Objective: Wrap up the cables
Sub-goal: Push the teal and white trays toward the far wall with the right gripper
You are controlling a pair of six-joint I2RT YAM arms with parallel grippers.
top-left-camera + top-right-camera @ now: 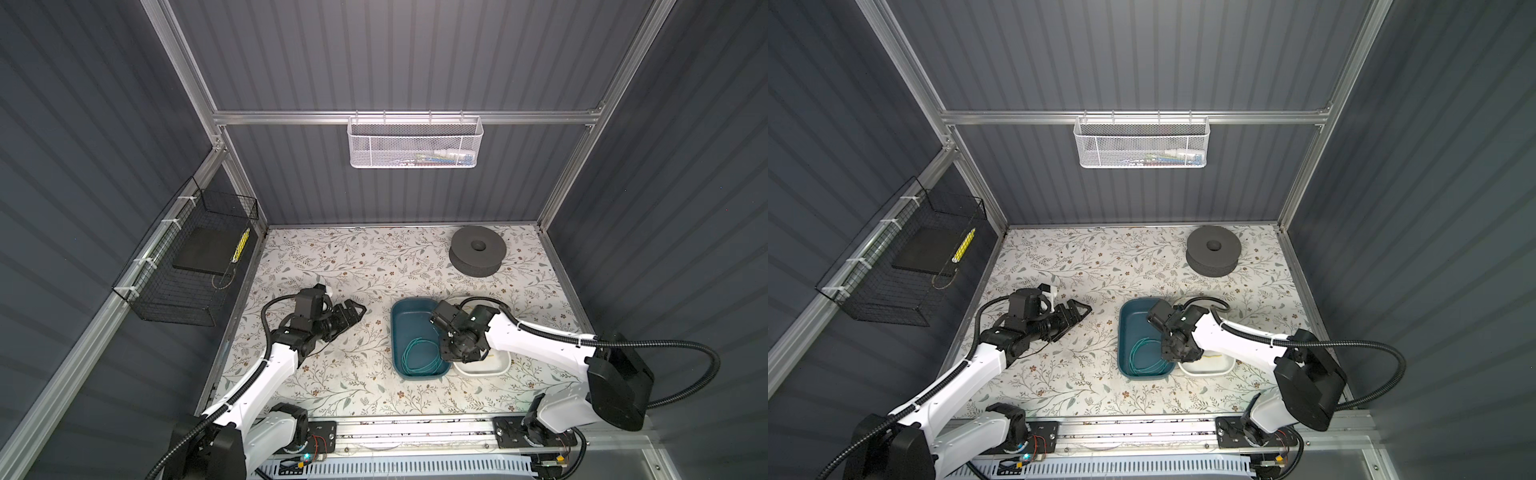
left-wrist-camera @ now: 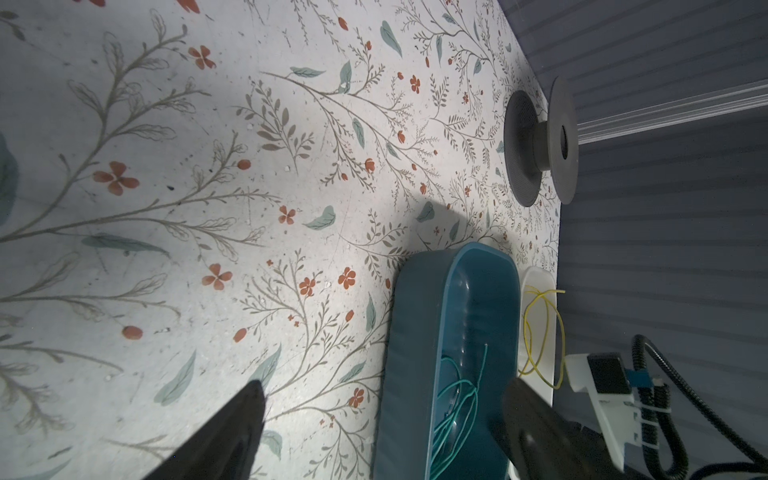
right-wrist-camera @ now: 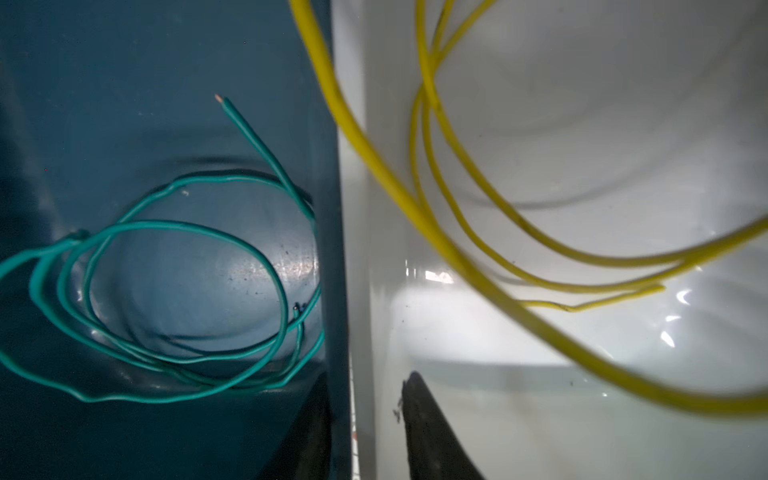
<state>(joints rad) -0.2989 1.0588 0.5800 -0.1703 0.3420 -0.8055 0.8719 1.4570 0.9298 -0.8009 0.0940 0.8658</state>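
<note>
The teal-green cable lies in loose loops on the floor of a teal bin. The yellow cable curls in the white bin beside it, one strand rising close to the right wrist camera. My right gripper points down over the line where the two bins meet. Its jaws stand a little apart, one finger in each bin, the adjoining walls between them and no cable. My left gripper is wide open and holds nothing, low over the table left of the teal bin.
A grey spool stands at the back right of the floral table. A black wire basket hangs on the left wall and a white mesh basket on the back rail. The right arm's black hose arcs over the white bin.
</note>
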